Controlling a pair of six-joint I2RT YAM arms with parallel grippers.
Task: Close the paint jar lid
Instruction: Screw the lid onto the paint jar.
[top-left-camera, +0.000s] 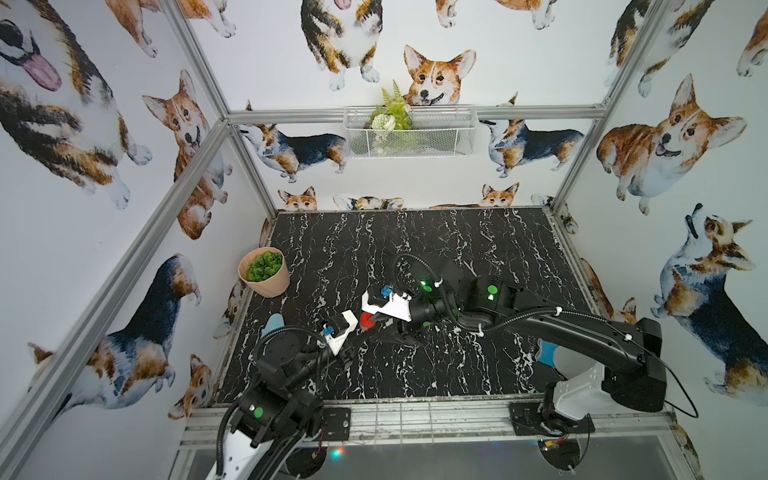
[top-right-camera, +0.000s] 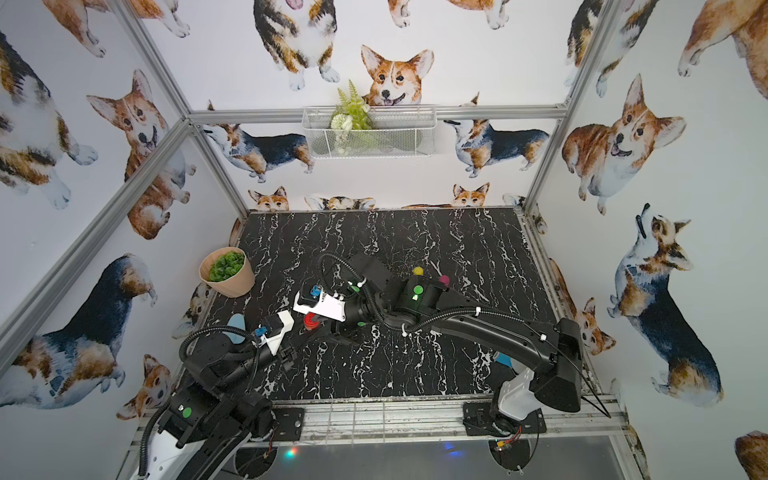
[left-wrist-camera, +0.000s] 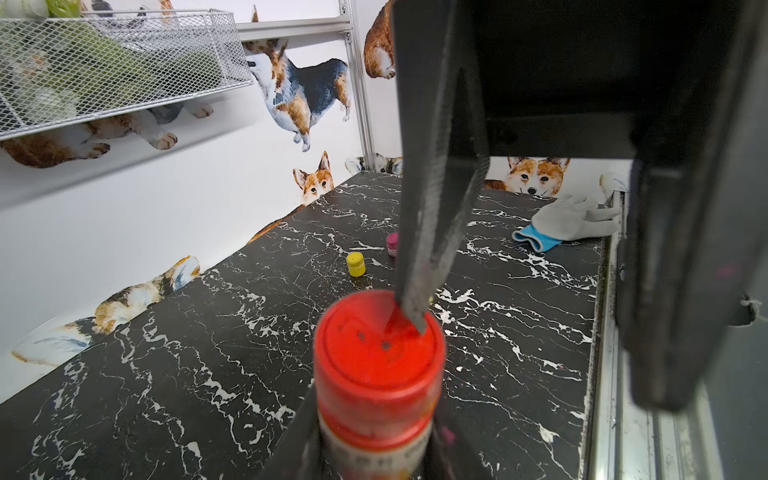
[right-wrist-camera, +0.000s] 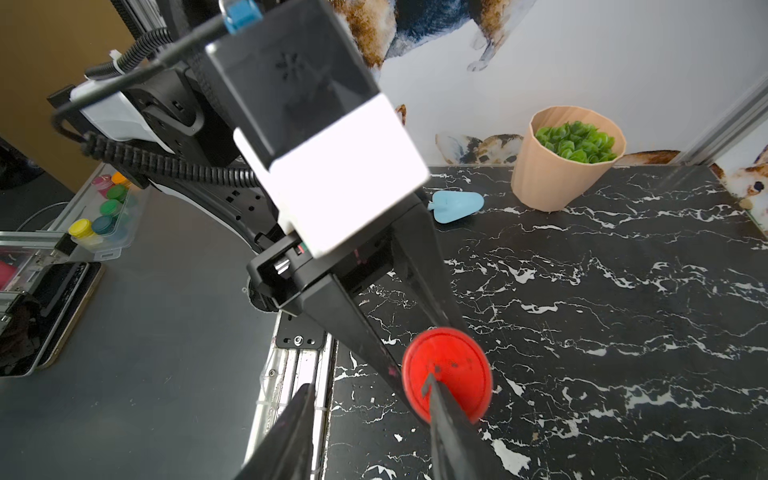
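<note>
Your left arm was folded low over the front left corner of the tabletop (top-left-camera: 457, 249), its forearm reaching in towards the middle. Your left gripper (left-wrist-camera: 376, 453) was clamped on the body of the red paint jar (left-wrist-camera: 374, 419), one finger on each side, below the red lid (right-wrist-camera: 453, 365) that sat on top. The jar was held upright in the air above the left front part of the tabletop, seen in both top views (top-right-camera: 311, 320).

Your right arm stretched across from its base at the front right, elbow raised, forearm running leftward over the middle of the tabletop, wrist angled down at the jar. Your right gripper (right-wrist-camera: 370, 382) was parted wider than the lid and held nothing; one fingertip (right-wrist-camera: 432, 384) rested on the lid's top face, and the other hung clear beside the jar.

The front rail lay near the jar. The plant pot (top-left-camera: 264, 272) stood at the left edge, well apart, with a light-blue object (right-wrist-camera: 457, 205) between it and your left arm. Behind the jar ran bare marble up to a yellow paint jar (left-wrist-camera: 355, 264) and a pink paint jar (left-wrist-camera: 392, 244), and a grey glove (left-wrist-camera: 569, 224) lay by the right edge
</note>
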